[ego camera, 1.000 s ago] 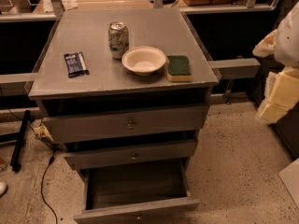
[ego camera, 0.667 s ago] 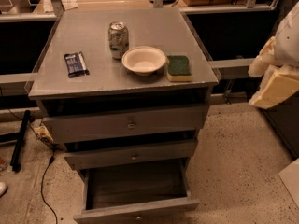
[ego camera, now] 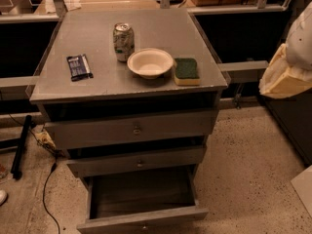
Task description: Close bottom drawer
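Your bottom drawer sits at the foot of the grey cabinet, pulled well out toward you. It is a deep, boxy tray with flat matte walls and a bare floor. Its plain front runs along the lower edge of the view, where it is partly cut off, so its knob is only just visible.

Above it, the middle drawer front and the wider top drawer front are flat grey slabs, each with one small round knob. Both stand slightly proud of the carcass, with dark gaps over them.

On the smooth grey tabletop you have a dented metal can standing upright, with a shallow cream bowl just beside it. A sponge, green on top and yellow beneath, lies next to the bowl, and a dark flat packet lies well to the left.

The claw hangs at the right edge, higher than the tabletop and well apart from the drawers. It shows as a pale cream and white mass, partly out of view. It is shut, but you cannot tell whether it holds anything.

The floor is speckled.
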